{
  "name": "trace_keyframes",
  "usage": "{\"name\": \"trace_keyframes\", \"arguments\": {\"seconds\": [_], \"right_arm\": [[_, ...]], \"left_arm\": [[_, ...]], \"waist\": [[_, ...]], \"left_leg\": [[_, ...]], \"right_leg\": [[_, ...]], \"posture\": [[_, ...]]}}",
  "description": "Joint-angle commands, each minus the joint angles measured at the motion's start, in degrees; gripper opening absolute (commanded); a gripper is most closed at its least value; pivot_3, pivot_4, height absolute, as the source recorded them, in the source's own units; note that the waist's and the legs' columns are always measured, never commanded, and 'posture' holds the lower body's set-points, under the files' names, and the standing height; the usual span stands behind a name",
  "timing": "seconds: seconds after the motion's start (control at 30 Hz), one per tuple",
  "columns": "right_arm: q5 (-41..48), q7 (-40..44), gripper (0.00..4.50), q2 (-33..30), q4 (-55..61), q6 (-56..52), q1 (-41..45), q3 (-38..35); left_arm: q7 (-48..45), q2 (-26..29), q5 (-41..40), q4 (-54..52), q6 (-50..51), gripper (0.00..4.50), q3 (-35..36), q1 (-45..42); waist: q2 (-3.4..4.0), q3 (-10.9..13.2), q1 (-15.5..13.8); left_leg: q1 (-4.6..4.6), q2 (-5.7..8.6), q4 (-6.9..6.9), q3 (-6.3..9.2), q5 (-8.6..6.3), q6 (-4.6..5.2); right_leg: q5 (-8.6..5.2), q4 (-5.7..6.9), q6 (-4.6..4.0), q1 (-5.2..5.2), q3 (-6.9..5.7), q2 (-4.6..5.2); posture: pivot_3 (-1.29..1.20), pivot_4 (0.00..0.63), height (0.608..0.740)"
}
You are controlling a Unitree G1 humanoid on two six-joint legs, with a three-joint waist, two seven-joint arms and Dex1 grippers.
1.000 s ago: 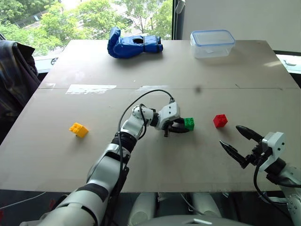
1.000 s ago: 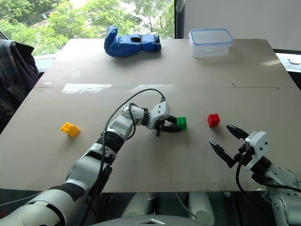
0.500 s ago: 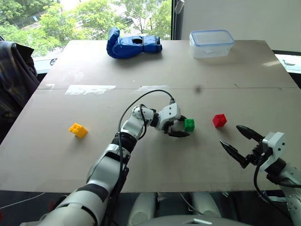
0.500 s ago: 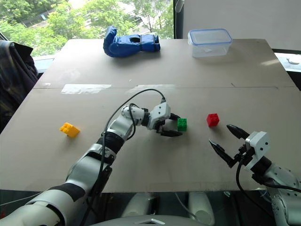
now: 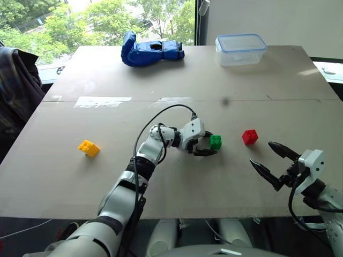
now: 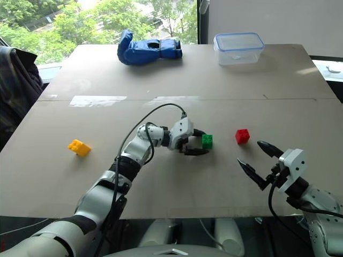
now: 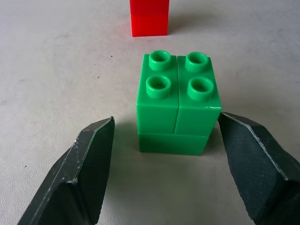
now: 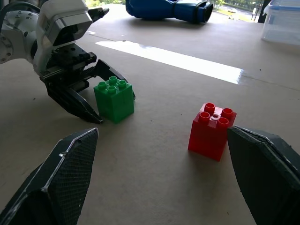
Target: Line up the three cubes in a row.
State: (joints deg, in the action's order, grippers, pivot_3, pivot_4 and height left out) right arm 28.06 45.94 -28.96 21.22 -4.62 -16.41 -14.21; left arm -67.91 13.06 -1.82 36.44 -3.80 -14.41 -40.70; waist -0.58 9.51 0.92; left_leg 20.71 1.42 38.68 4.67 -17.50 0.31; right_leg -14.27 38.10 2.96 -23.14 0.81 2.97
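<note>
The green cube [image 5: 215, 142] stands upright on the table, between the fingers of my open left gripper [image 5: 207, 144]. In the left wrist view the green cube [image 7: 178, 108] has a clear gap to one finger [image 7: 89, 173] and sits close to the other [image 7: 255, 159]. The red cube [image 5: 250, 137] lies a short way to its right, roughly level with it. Far to the left, the yellow cube [image 5: 89, 148] rests alone. My right gripper [image 5: 262, 155] hovers open near the table's front right, just in front of the red cube, holding nothing.
A blue glove [image 5: 153, 51] and a clear lidded box [image 5: 241, 48] sit at the far end of the table. A shiny strip of tape [image 5: 102, 100] crosses the left middle. Dark clothing [image 5: 16, 80] hangs beside the table's left edge.
My left gripper was shut on the green cube and has opened; the cube stays standing between its fingers. The right arm has not moved.
</note>
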Motion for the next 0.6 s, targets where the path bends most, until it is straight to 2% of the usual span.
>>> {"name": "trace_keyframes", "arguments": {"seconds": [0.03,0.2,0.3,0.37,0.47,0.6], "right_arm": [[0.7,0.8,4.5,-0.6,1.1,0.9,0.2,-0.5],[0.6,1.5,4.5,-1.0,0.9,0.7,1.0,0.0],[1.2,2.6,4.5,-1.4,1.9,-0.2,2.8,1.7],[1.9,3.3,4.5,-1.7,2.8,-1.0,4.3,3.0],[3.8,4.1,4.5,-2.0,4.0,-3.0,7.3,5.0],[5.9,5.6,4.5,-1.8,4.7,-6.0,12.4,9.2]], "left_arm": [[-2.8,3.2,-3.0,-7.3,2.1,3.59,1.6,1.3],[-5.8,9.7,-7.4,-18.7,7.8,3.59,3.8,5.1],[-2.5,13.5,-17.4,-35.2,16.3,3.59,12.2,13.7],[3.6,13.9,-20.1,-44.3,19.5,3.59,17.3,19.9],[16.8,10.9,-21.6,-55.1,23.4,3.59,24.0,27.7],[34.1,5.4,-15.5,-66.7,25.0,3.59,30.0,39.9]], "waist": [[0.0,0.0,0.0],[0.01,0.0,-0.1],[0.06,0.0,-0.1],[0.06,0.0,0.6],[0.08,0.0,0.5],[0.08,0.0,-0.1]], "left_leg": [[0.0,-0.01,0.0,0.0,0.0,0.0],[0.02,-0.03,0.01,0.02,0.01,-0.02],[0.03,-0.14,0.01,0.04,0.02,-0.03],[0.02,-0.21,0.01,0.01,0.01,-0.03],[0.03,-0.33,-0.03,0.06,0.01,-0.05],[-0.02,-0.31,-0.02,0.09,-0.01,-0.02]], "right_leg": [[0.0,0.01,0.0,0.0,0.0,0.0],[0.0,0.0,0.0,-0.01,-0.01,0.02],[0.0,-0.01,-0.01,-0.02,0.0,0.03],[0.0,-0.02,-0.01,-0.02,0.04,0.06],[0.0,-0.07,-0.02,-0.06,0.23,0.17],[0.0,-0.09,-0.02,0.02,0.23,0.13]], "posture": [[0.0,0.15,0.74],[0.0,0.15,0.74],[0.0,0.15,0.74],[0.0,0.15,0.74],[0.0,0.15,0.74],[0.0,0.15,0.74]]}}
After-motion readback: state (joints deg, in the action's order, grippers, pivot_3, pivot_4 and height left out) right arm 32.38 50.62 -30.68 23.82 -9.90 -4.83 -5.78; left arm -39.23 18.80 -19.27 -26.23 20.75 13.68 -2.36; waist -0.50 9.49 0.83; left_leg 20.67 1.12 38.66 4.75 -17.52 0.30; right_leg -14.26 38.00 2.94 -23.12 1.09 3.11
